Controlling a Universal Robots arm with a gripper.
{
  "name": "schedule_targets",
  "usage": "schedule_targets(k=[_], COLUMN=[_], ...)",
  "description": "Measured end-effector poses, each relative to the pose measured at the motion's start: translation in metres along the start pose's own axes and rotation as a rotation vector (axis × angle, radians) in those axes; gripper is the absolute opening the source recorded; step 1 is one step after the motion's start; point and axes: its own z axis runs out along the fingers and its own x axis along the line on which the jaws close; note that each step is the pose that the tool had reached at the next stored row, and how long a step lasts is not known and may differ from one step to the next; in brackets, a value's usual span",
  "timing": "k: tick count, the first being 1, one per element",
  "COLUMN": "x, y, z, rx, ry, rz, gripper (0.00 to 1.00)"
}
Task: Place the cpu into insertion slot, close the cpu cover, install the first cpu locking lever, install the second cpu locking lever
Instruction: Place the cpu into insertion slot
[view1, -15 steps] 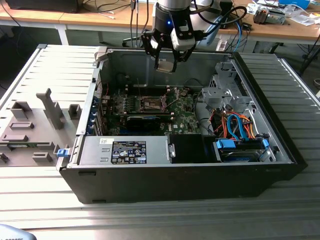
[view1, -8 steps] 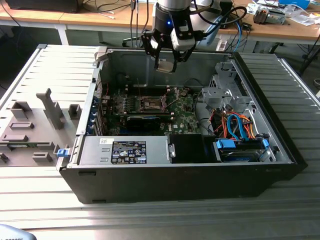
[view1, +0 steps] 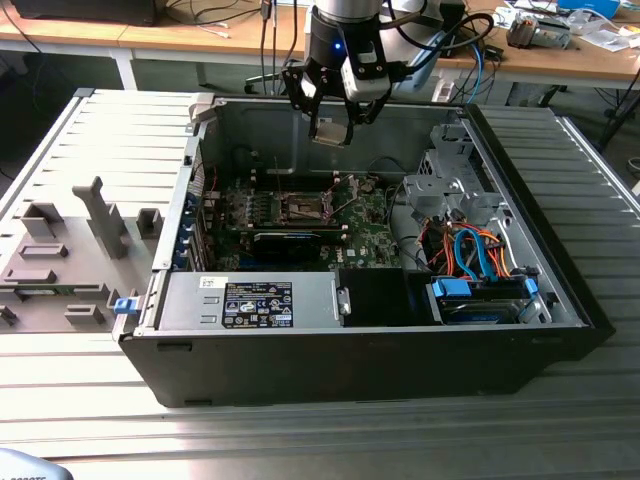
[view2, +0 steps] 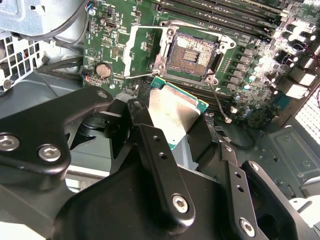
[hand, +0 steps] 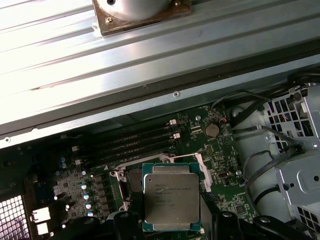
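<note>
The end effector (view1: 330, 128) hangs over the open computer case (view1: 400, 340), which lies on the ribbed metal table (view1: 300, 440). We find the end effector clenched on the cpu (view2: 176, 111). In both wrist views its two black fingers (view2: 150, 137) press against opposite edges of the chip. In the first wrist view the cpu (hand: 171, 192) shows its grey metal top between the fingers (hand: 125, 222).

In the exterior view the end effector is well above the green motherboard (view1: 372, 236), so the cpu is in the air and apart from the insertion slot (view1: 305, 208).

In the second wrist view the insertion slot (view2: 192, 54) is bare, and its dark contact field shows inside the metal rim. The cpu cover (view2: 131, 50) is swung open and sits just beside the slot, on the side toward the coin battery (view2: 103, 69). A thin wire locking lever (view2: 218, 102) stands free at the slot's opposite corner.
</note>
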Motion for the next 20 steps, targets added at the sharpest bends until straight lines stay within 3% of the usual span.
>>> schedule_targets(k=[20], x=[0.0000], y=[0.0000], z=[0.0006], rx=[0.0000], ry=[-0.0013], rz=[0.013], gripper=[0.54])
